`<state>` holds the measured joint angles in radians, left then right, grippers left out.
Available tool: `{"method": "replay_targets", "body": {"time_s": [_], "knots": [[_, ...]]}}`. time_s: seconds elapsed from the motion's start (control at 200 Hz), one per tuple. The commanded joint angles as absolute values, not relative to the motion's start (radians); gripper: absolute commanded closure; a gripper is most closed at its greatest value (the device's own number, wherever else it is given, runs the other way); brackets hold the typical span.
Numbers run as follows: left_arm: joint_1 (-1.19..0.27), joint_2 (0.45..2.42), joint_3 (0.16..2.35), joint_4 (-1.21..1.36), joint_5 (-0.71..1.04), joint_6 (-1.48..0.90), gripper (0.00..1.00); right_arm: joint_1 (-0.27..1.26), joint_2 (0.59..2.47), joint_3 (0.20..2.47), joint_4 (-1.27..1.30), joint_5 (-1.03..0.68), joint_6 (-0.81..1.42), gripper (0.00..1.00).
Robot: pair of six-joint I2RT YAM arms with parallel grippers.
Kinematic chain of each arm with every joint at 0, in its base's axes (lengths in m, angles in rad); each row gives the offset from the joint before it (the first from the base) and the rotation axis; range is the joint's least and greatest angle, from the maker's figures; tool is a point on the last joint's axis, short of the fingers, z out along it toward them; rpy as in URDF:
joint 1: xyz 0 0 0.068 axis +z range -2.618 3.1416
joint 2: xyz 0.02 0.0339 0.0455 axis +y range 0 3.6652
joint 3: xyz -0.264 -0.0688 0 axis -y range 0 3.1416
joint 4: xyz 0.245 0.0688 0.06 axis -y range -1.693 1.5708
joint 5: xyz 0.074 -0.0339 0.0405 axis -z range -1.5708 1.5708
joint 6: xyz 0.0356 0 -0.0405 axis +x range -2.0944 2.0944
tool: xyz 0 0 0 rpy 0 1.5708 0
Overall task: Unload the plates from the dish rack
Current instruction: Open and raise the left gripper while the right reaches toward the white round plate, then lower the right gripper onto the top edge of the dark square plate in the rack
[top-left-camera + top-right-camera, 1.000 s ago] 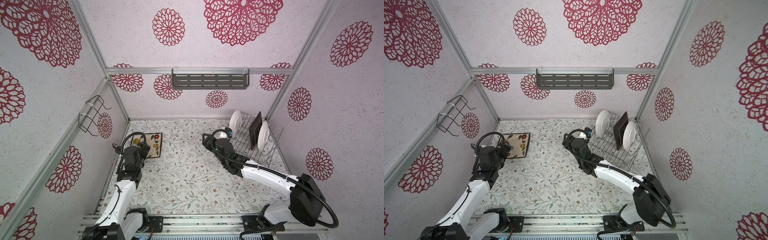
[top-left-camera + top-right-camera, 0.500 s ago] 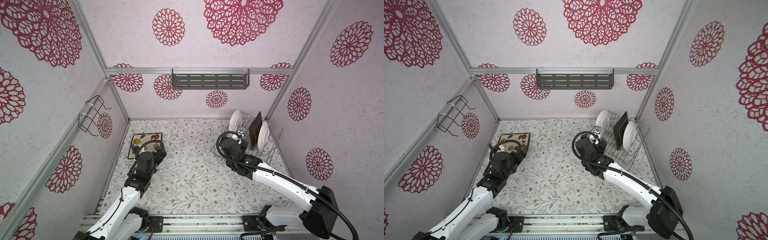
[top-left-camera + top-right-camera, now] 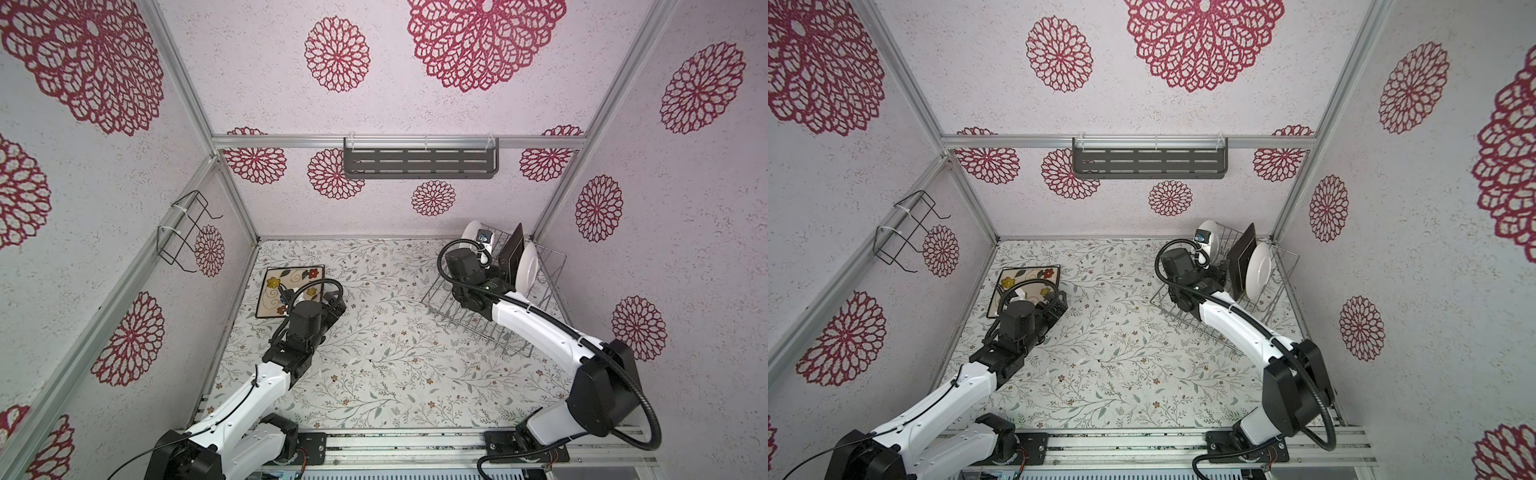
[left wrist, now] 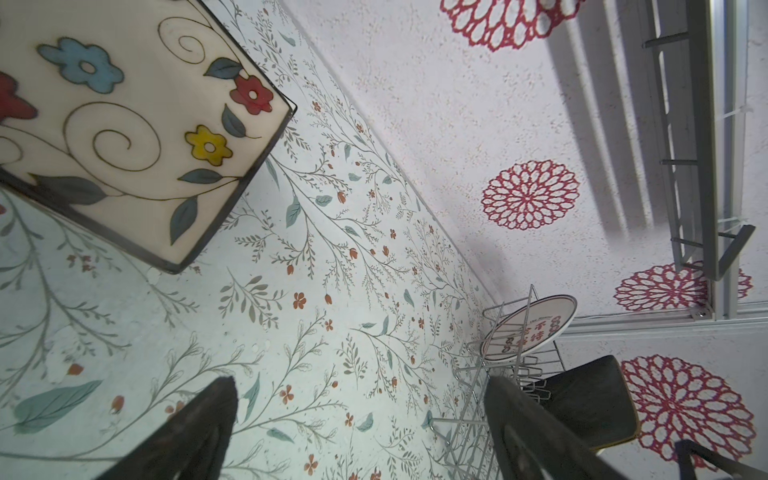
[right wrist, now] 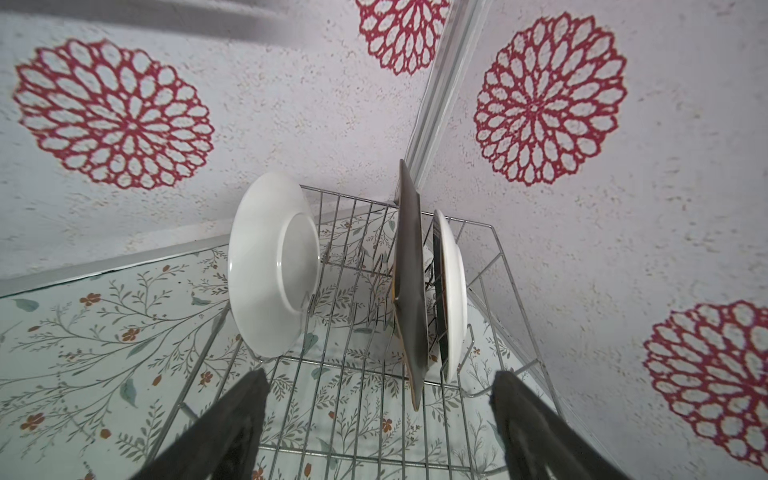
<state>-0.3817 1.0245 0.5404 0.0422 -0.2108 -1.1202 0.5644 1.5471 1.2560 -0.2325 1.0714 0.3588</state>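
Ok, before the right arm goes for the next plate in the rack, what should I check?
1. Is the right gripper open and empty: ok.
2. Does the dark plate line up between its fingers: ok, roughly.
3. Are the fingers deep enough around it: cannot tell.
4. Finger room between it and the white plate behind: cannot tell, they stand close.
5. Is the other white plate out of the way in the rack: ok.
6. Is the left gripper open, off the flowered plate: ok.
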Motion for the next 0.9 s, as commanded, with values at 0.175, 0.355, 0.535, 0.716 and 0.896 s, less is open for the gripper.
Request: {"method": "replay_targets", "body": {"time_s": [0.175,0.355,0.535,0.716,0.896], "knots": [[-0.389,1.048,0.554,0.118,-0.194,-1.112,0.03,0.493,1.685,1.389,-0.33,1.094,0.364,0.17],[-0.388,1.09,0.54,0.164,-0.152,-1.14,0.03,0.465,1.774,1.46,-0.337,1.162,0.365,0.16],[-0.388,1.134,0.557,0.176,-0.109,-1.129,0.03,0.438,1.832,1.49,-0.313,1.199,0.345,0.16],[-0.388,1.149,0.561,0.19,-0.095,-1.133,0.03,0.403,1.852,1.491,-0.295,1.171,0.336,0.17],[-0.387,1.168,0.579,0.191,-0.092,-1.115,0.03,0.36,1.855,1.482,-0.278,1.134,0.339,0.21]]}}
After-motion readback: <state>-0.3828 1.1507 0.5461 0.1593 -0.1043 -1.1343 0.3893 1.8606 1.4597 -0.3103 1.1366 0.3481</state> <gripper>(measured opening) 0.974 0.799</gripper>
